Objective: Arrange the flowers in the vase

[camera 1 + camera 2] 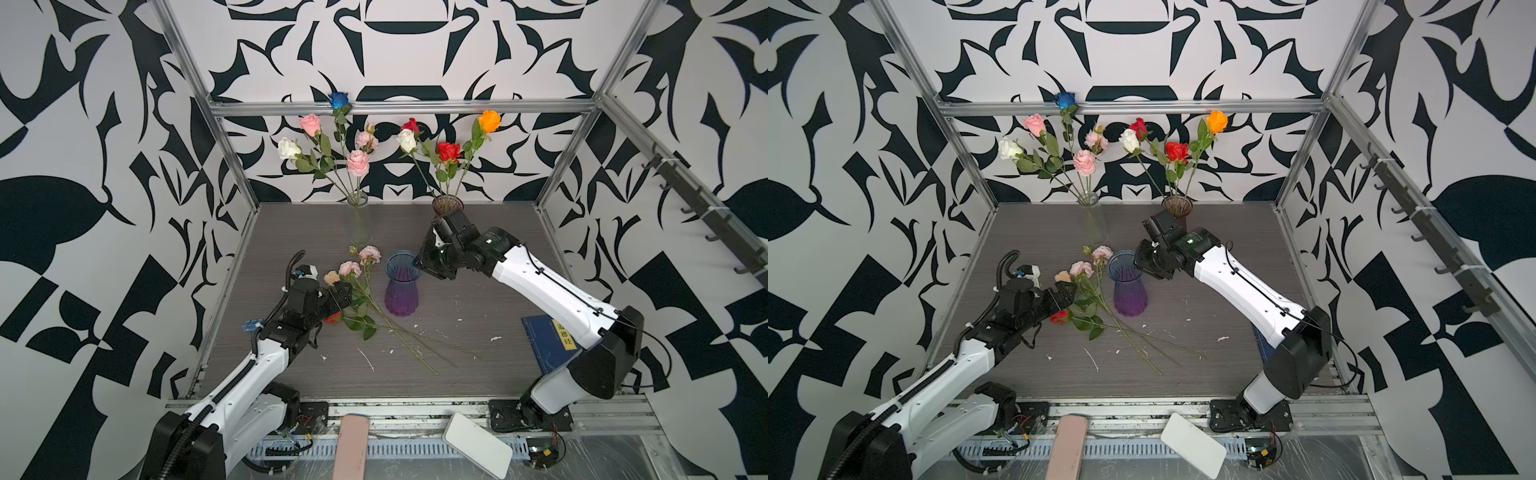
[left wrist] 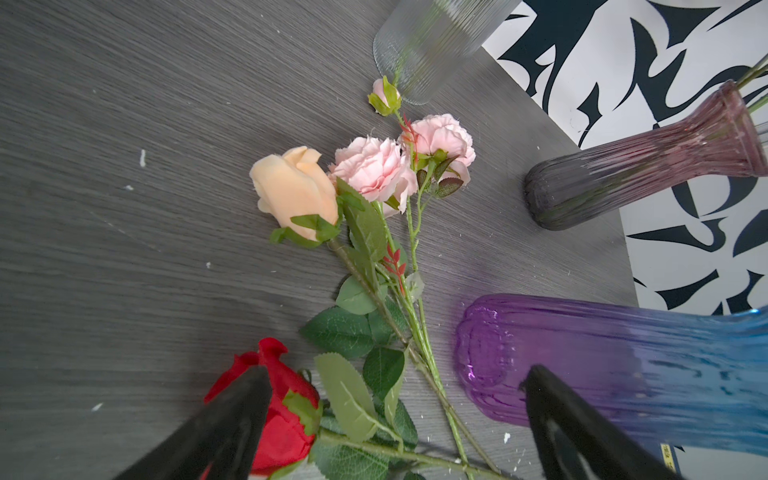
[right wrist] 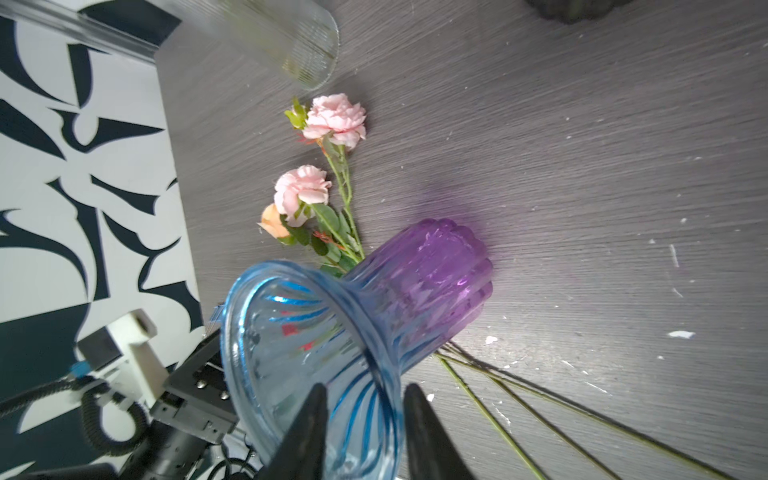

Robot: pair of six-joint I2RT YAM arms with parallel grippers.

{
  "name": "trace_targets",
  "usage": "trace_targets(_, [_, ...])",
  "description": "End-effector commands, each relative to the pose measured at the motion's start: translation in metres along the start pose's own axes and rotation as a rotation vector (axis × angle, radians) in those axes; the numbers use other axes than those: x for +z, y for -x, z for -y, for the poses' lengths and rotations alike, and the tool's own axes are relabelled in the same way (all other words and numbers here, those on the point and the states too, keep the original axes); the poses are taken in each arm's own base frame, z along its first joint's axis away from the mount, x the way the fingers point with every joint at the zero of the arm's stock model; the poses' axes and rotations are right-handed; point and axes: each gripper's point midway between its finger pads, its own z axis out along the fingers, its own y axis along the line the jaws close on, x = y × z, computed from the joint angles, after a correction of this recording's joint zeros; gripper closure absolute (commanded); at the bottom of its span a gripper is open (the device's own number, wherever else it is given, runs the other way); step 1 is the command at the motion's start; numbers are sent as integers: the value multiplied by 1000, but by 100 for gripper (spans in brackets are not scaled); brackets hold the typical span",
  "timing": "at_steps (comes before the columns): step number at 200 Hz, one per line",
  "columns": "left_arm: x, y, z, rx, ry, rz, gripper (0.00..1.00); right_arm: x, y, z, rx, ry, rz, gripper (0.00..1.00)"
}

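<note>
Starting at the right gripper [image 3: 365,386]: its black fingers [image 3: 307,428] sit a little apart, straddling the flared blue rim of the blue-to-purple vase [image 1: 401,291]. One is over the mouth and one is outside, and there's a gap showing, so it doesn't look clamped. That vase stands upright on the grey table [image 1: 457,249], about mid-table in both top views. Over on the other side, the left gripper [image 2: 397,372] is spread wide with nothing in it, hanging low over the loose flowers [image 1: 350,269] lying flat just beside the vase. That bunch has a peach rose [image 2: 297,191], two pink blooms [image 2: 374,174] and a red rose [image 2: 286,440] whose head sits right next to one finger in the left wrist view. Their stems fan out toward the front edge. Along the back wall, a clear ribbed vase [image 1: 359,224] holds white, pink and blue roses, and a smoky pink vase [image 1: 447,205] holds red, white and orange ones. A blue book [image 1: 540,336] pokes out from under the right arm.
</note>
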Motion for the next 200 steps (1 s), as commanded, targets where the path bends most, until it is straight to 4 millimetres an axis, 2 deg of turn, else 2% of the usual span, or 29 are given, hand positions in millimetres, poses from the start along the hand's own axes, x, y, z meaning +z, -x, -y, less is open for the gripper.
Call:
trace_targets(1, [-2,1,1,-20,-6,3,1,-15,6,-17,-23,74,43,61])
trace_targets(23, [-3,1,1,-21,-5,5,1,-25,21,-8,-3,59,83,60])
trace_targets(40, [-4,1,-1,-20,-2,6,1,-36,43,9,57,50,118,59])
trace_targets(79, [-6,0,-1,-20,-1,10,1,-62,108,62,196,34,205,59])
trace_targets(93, [-6,1,-1,-18,-2,10,1,-65,128,75,220,32,220,59])
trace_targets(151, [-8,5,0,-5,3,21,1,-53,187,74,213,59,234,61])
trace_targets(200, [-13,5,-2,4,12,30,1,-36,216,83,179,-8,211,62])
